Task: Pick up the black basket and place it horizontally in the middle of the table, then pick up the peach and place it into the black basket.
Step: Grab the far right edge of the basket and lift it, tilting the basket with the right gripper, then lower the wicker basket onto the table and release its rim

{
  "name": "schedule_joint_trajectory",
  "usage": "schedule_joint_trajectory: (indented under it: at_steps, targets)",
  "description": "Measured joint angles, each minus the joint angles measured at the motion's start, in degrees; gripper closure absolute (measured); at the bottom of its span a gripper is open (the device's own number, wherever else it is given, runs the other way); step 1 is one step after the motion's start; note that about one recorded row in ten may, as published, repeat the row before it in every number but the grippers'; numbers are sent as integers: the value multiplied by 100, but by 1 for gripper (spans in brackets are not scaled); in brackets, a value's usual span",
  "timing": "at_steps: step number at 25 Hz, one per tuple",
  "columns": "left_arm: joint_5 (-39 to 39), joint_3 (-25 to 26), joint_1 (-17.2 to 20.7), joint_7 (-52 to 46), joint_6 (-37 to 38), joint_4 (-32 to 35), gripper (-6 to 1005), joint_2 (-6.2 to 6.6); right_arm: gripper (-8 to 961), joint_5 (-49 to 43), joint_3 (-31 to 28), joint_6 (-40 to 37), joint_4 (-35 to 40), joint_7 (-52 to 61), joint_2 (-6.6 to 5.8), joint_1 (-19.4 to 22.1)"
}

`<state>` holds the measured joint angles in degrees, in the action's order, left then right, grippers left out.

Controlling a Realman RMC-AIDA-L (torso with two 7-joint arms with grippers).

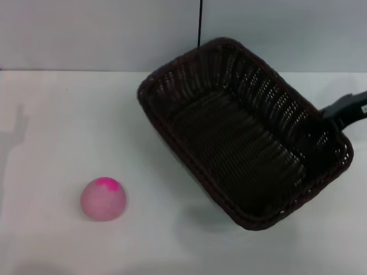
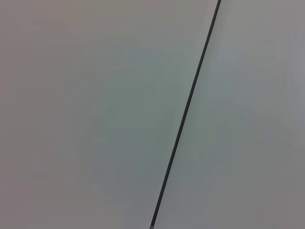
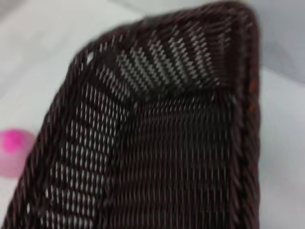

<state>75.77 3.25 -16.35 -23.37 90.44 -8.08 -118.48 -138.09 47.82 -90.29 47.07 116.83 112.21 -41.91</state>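
The black basket (image 1: 243,134) is at the right of the white table (image 1: 57,126). It lies diagonally and is tilted, with a shadow under its near corner. My right gripper (image 1: 338,114) comes in from the right edge and grips the basket's right rim. The basket's inside fills the right wrist view (image 3: 157,143). The peach (image 1: 103,199) rests on the table at the front left, apart from the basket, and shows at the edge of the right wrist view (image 3: 12,152). My left gripper is out of view.
A grey wall stands behind the table with a thin black seam running down it. The left wrist view shows only that wall and the seam (image 2: 186,109).
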Motion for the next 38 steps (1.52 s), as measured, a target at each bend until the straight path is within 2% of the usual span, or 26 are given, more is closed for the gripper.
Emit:
schedule_joint_trajectory:
  at_steps: [3, 4, 6, 8, 10, 11, 12, 13, 14, 15, 16, 20, 22, 25, 31, 38]
  targets:
    - [0, 0, 18, 0, -11, 0, 194, 0, 764, 795, -1, -211, 344, -165, -43, 276]
    - [0, 0, 18, 0, -11, 0, 194, 0, 765, 795, -1, -211, 344, -165, -43, 276]
    - [-1, 0, 19, 0, -11, 0, 194, 0, 766, 1371, -8, -517, 464, -428, -127, 429]
    - [0, 0, 18, 0, -11, 0, 194, 0, 767, 1485, -14, -615, 475, -476, -160, 454]
    - [0, 0, 17, 0, -12, 0, 193, 0, 768, 1606, -39, -790, 503, -544, -254, 467]
    - [-1, 0, 13, 0, -12, 0, 193, 0, 768, 1618, -66, -988, 553, -647, -358, 449]
    - [-1, 0, 8, 0, -14, 0, 193, 0, 769, 1618, -66, -988, 553, -647, -358, 449]
    - [0, 0, 1, 0, -15, 0, 193, 2, 769, 1606, -62, -1109, 585, -729, -424, 431]
    - [-1, 0, -8, 0, -17, 0, 193, 6, 770, 1572, -30, -1368, 613, -908, -561, 369]
    - [-1, 0, -8, 0, -17, 0, 193, 6, 770, 1572, -30, -1368, 613, -908, -561, 369]
    - [0, 0, -15, -1, -18, 0, 193, 8, 771, 1479, -14, -1627, 621, -1039, -688, 272]
    - [-1, -1, -22, -7, -19, 0, 194, 9, 776, 1117, -10, -1839, 674, -1126, -781, 81]
    - [0, -8, -20, -8, -21, 0, 194, 6, 778, 883, -5, -1865, 692, -1181, -770, -25]
    - [0, -16, 9, -46, -27, -3, 193, 3, 779, 475, 72, -1819, 643, -1277, -661, -233]
    - [-1, -35, 81, -67, 54, -81, 194, -4, 781, -37, 487, -1279, 466, -1511, -237, -598]
    - [-2, -54, 180, -80, 131, -199, 193, -8, 783, -85, 701, -680, -88, -1784, -142, -865]
